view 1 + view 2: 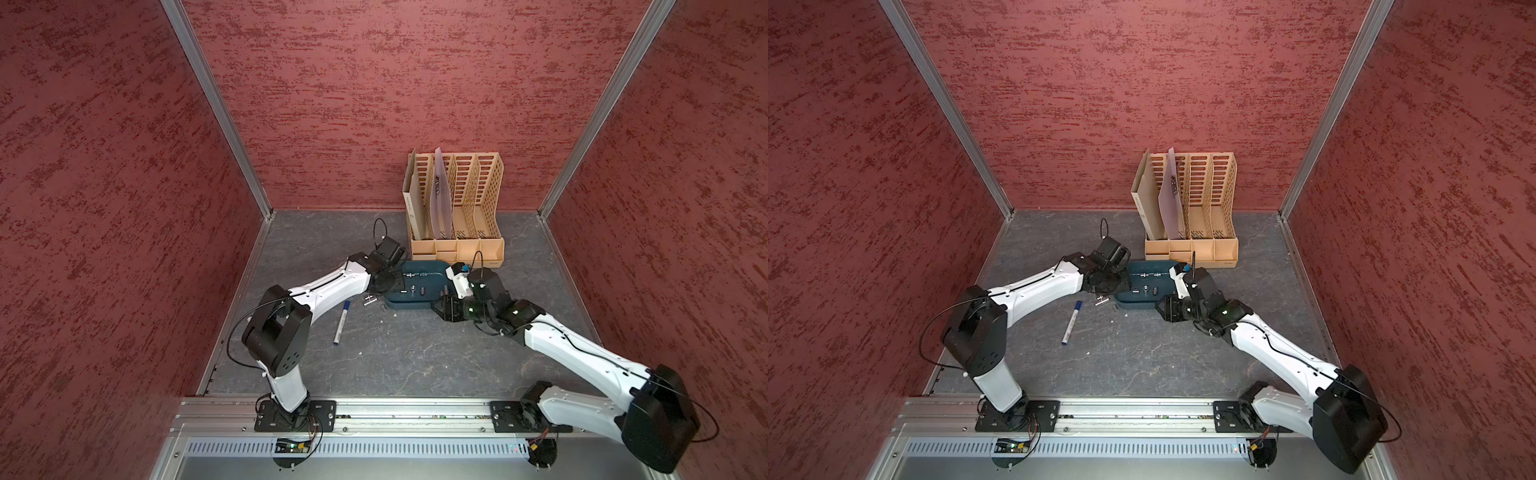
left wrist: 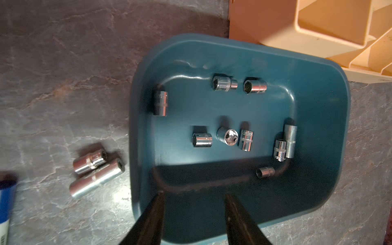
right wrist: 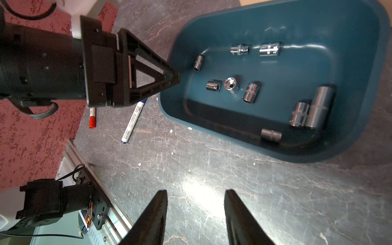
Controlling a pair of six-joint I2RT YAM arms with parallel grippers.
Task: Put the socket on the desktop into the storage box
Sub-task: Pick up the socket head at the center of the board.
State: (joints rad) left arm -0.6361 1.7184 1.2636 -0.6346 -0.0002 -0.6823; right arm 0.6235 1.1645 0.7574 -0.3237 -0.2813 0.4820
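Observation:
The storage box (image 1: 432, 305) (image 1: 1138, 305) is a shallow dark teal tub (image 2: 318, 70) (image 3: 360, 63) in front of the file rack. Several chrome sockets lie inside it, and one (image 2: 230, 136) stands upright. Two sockets (image 2: 90, 162) (image 2: 97, 178) lie side by side on the desktop just left of the box, seen in both top views (image 1: 370, 300) (image 1: 1100, 300). My left gripper (image 2: 193, 193) (image 1: 397, 283) hangs over the box's left end, open, nothing between its fingers. My right gripper (image 3: 196, 191) (image 1: 435, 306) is open over bare desktop at the box's front right corner.
A tall tan perforated file rack (image 1: 457, 208) stands right behind the box. A blue-capped white marker (image 1: 341, 322) lies on the desktop front left of the sockets, and a red-capped marker (image 3: 92, 117) lies near the left wall. Red walls enclose three sides.

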